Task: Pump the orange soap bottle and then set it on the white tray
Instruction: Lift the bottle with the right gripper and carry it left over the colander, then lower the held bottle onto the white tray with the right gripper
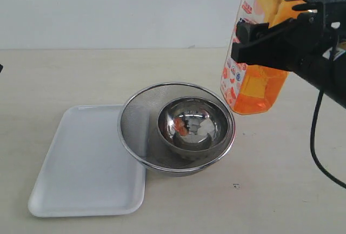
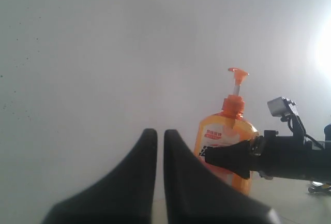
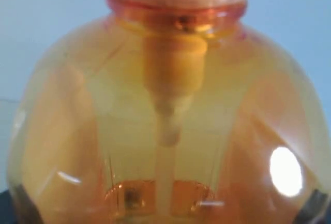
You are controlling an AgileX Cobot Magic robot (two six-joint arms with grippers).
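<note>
The orange soap bottle [image 1: 259, 88] is over the far right of the table, leaning slightly, its pump cut off by the top of the exterior view. My right gripper [image 1: 250, 45] is shut on its upper body, one black finger across the label. Its base is clear of the table. The right wrist view is filled by the translucent bottle [image 3: 165, 105]. In the left wrist view the bottle [image 2: 225, 136] shows its raised pump head [image 2: 238, 72]. My left gripper [image 2: 160, 133] is shut, empty and away from it. The white tray [image 1: 81, 164] lies empty at the front left.
A round steel mesh bowl [image 1: 135, 109] with a smaller shiny steel bowl [image 1: 192, 126] inside sits mid-table between bottle and tray, overlapping the tray's right edge. A black cable [image 1: 316, 142] hangs from the right arm. A pale wall stands behind the table.
</note>
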